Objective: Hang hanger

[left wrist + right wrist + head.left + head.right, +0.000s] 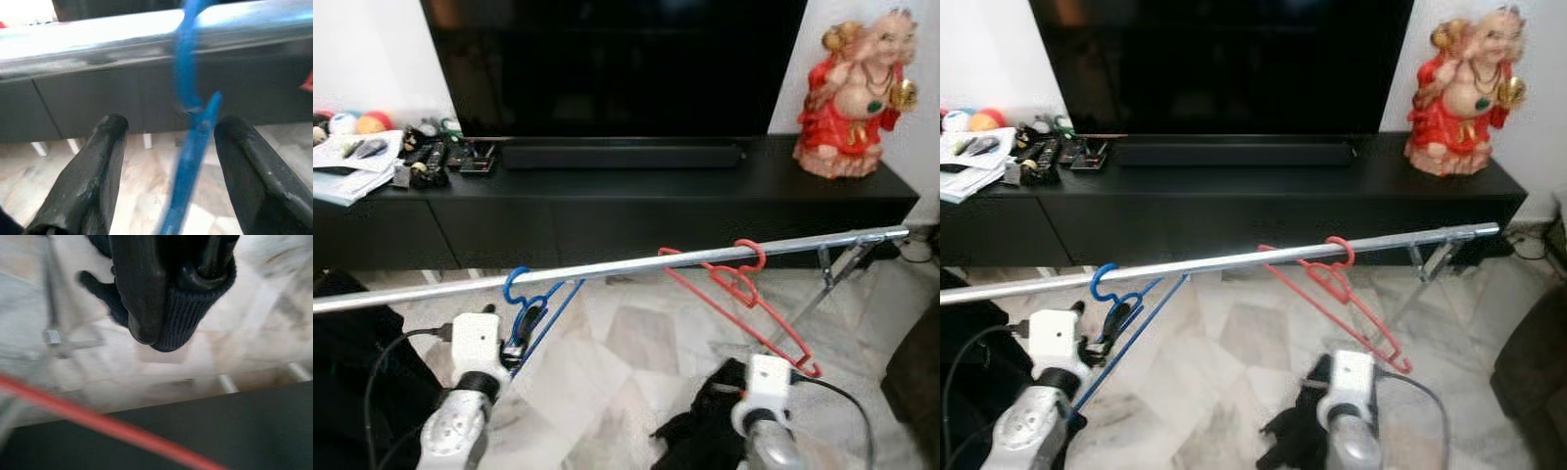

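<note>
A pale marble floor [636, 338] lay before a long black TV cabinet [607, 211], on which stood one dark television [612, 64], one soundbar [622, 155], one red-robed laughing figurine [852, 93] and a clutter of papers and remotes [386, 157]. One silver rail [607, 266] ran across the room in front of the cabinet, resting at its far right end on a metal stand [837, 264].

Two hangers hung from the rail, well apart. The blue hanger [533, 308] had its hook over the rail just above the left gripper [168, 161]; in the left wrist view its neck passed between the two black fingers [93, 171], which stood wide apart and touched neither side of it. The red hanger [744, 299] hung above and slightly ahead of the right gripper [171, 293], its lower end reaching down near that wrist.

The right gripper was clamped on a dark knitted cloth [188, 313], with more of the dark cloth bunched beside that arm near the floor [700, 431].
</note>
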`<state>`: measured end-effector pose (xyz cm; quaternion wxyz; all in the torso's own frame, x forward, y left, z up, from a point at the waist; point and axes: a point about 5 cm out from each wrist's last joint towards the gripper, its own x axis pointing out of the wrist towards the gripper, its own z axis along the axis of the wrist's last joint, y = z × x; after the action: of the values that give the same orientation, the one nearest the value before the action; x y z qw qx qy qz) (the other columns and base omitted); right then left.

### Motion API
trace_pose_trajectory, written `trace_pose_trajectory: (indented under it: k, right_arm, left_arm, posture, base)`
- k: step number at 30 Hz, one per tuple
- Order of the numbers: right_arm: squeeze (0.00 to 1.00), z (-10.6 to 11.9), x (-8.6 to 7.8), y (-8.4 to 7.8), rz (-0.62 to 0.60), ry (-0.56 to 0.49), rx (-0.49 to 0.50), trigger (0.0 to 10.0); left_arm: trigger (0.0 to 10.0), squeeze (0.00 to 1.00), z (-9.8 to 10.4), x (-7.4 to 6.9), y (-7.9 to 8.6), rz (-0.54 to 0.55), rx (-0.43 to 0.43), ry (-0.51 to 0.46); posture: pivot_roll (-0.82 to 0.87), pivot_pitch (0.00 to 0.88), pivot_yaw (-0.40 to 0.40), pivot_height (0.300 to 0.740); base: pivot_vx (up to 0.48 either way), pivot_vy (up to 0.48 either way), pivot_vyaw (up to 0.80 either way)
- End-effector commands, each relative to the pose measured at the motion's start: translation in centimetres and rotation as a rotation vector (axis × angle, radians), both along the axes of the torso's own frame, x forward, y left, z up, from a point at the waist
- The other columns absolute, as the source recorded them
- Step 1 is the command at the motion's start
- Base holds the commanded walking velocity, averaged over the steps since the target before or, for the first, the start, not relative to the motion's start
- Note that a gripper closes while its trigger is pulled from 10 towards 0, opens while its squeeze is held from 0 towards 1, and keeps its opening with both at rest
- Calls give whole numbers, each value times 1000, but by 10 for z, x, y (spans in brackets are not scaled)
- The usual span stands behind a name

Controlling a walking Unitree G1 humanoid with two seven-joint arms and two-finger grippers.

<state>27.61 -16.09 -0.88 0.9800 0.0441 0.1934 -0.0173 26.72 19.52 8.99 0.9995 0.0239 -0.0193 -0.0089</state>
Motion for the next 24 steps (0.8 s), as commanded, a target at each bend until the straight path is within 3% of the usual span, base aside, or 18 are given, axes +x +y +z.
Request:
trace_pose_trajectory:
  k: [1,7,11,14,15,20,24]
  right_arm:
    - [0,0,-1,-7,-4,4,-15,10000]
    - [0,-2,-2,-6,3,16,-14,10000]
    - [0,-2,-2,-5,8,20,-14,10000]
    - [0,-2,-1,-3,20,23,-19,10000]
    - [0,-2,-1,-3,21,23,-20,10000]
    - [0,-2,-1,-4,18,25,-21,10000]
    - [0,-2,-1,-5,16,28,-30,10000]
  left_arm:
    - [10000,0,1,-2,-4,-41,-19,14]
    - [10000,0,1,-10,2,-128,12,82]
    - [10000,0,3,-10,13,-101,15,102]
    - [10000,0,10,-8,30,29,-112,92]
    - [10000,1000,10,-8,33,45,-121,107]
    - [10000,1000,9,-8,35,36,-124,116]
    - [10000,1000,13,0,32,-40,-141,126]
  posture:
    - [-32,74,40,740]
    - [-21,81,39,740]
    - [-17,83,38,740]
    - [-15,86,37,740]
    - [-11,85,36,740]
    - [-12,85,34,740]
    - [-15,84,30,740]
  base:
    - [0,0,0]
    - [0,0,0]
    - [0,0,0]
    - [0,0,0]
    - [0,0,0]
    - [0,0,0]
    - [0,0,0]
